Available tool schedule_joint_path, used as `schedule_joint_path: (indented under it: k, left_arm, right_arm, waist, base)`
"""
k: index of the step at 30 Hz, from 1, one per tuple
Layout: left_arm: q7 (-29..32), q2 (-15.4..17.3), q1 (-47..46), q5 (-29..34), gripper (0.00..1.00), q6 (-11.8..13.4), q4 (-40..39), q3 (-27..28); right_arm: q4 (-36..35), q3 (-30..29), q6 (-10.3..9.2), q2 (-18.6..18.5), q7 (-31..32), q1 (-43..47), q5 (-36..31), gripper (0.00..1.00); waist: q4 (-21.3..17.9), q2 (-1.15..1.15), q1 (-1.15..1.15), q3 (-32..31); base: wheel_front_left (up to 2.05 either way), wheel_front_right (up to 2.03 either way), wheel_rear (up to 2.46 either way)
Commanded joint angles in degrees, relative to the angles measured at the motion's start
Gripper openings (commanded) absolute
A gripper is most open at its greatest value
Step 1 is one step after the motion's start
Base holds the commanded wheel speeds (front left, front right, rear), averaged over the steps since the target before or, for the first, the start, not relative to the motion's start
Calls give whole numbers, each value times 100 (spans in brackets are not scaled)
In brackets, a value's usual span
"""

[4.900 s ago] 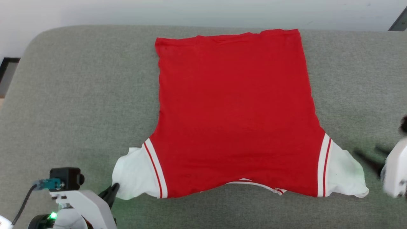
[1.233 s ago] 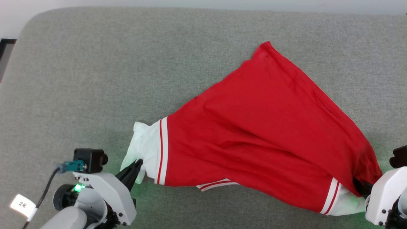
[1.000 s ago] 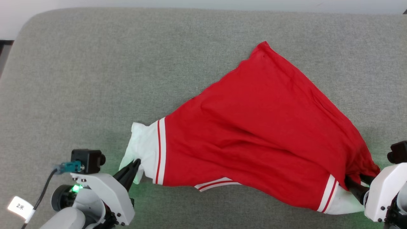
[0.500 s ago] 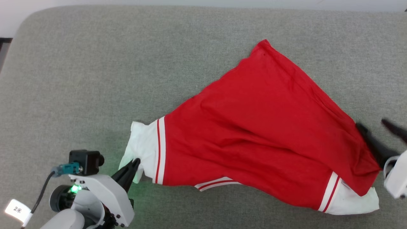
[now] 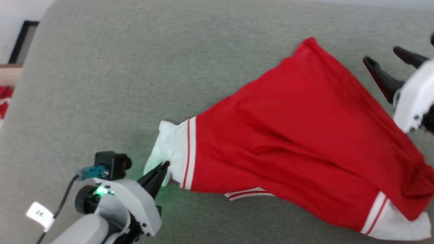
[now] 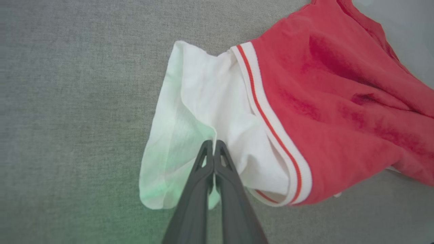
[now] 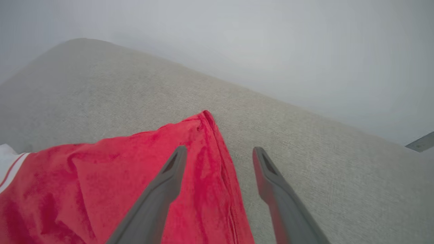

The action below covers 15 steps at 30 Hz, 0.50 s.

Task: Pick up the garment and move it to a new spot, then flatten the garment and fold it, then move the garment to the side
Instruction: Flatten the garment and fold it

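The garment, a red shirt with white sleeve ends, lies skewed and creased across the grey cushion. My left gripper is shut, pinching the white left sleeve; in the left wrist view the gripper has its tips closed on a fold of that sleeve. At the right edge of the head view my right gripper stands open above the shirt's far side. Seen from the right wrist, it has nothing between its fingers and hovers over the red cloth's edge. The right white sleeve lies loose.
The cushion's rounded left corner meets a pale wall, with a dark frame and a scrap of red beyond it. Bare grey cushion stretches left of and behind the shirt.
My right gripper stayed open and rose toward the far side of the shirt. The left gripper kept its hold. The head camera shifted, so the whole scene slid right.
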Motion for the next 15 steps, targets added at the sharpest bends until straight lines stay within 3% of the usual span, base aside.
schedule_joint_path:
  k: [1, 10, 15]
  left_arm:
    - [0, -98, -113, 51, 0, -74, 35, -56]
    - [-60, -468, -451, 154, 0, -324, 213, -244]
    - [-101, -618, -574, 174, 0, -439, 310, -302]
  right_arm:
    - [403, 244, -9, -111, -56, -367, 53, 100]
    - [2309, 1475, -9, -469, -78, -1884, 324, 100]
    - [3018, 1991, -9, -523, 5, -2480, 468, 100]
  waist:
    - [292, 0, 0, 146]
    - [853, 0, 0, 468]
    - [1054, 0, 0, 617]
  base:
    - [0, 0, 0]
    - [0, 0, 0]
    - [0, 0, 0]
